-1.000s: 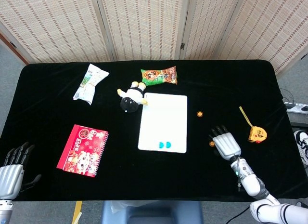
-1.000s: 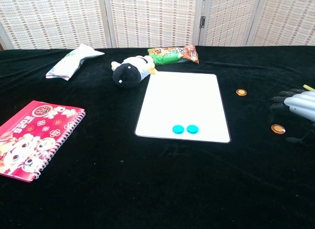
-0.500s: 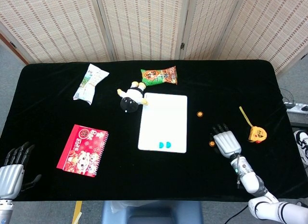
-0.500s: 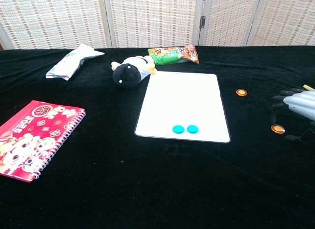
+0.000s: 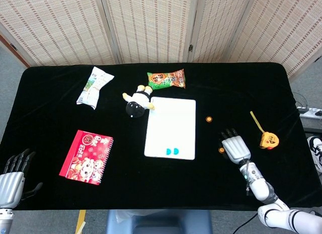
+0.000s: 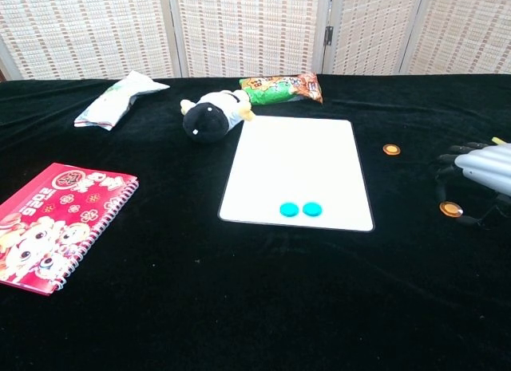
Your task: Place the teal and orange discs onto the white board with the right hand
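The right hand (image 5: 235, 147) lay low over the black table (image 5: 50, 123) on its right side, fingers spread apart and reaching toward the far edge, holding nothing; in the chest view the same hand (image 6: 479, 165) came in from the right border with its dark fingertips (image 6: 449, 159) aimed at the board. Just beside the hand's thumb side sat one orange disc (image 5: 221, 150), lying flat; whether a finger touched it could not be told. A second orange disc (image 5: 209, 119) lay flat farther back, between the hand and the white board (image 5: 171, 126) and apart from both. The board lay flat with its long axis running from the near edge of the table toward the screen behind. Two teal discs (image 5: 172, 151) rested side by side on the board near its front edge, touching or nearly so, the pair lined up across the short axis. Behind the board lay a snack bag (image 5: 166, 79), and at its far left corner a plush cow (image 5: 137, 101). Farther left were a white packet (image 5: 92, 86) and a red notebook (image 5: 86, 156). A yellow tape measure (image 5: 267, 138) lay right of the hand. The left hand (image 5: 12, 178) hung at the table's near left corner, fingers apart and holding nothing.
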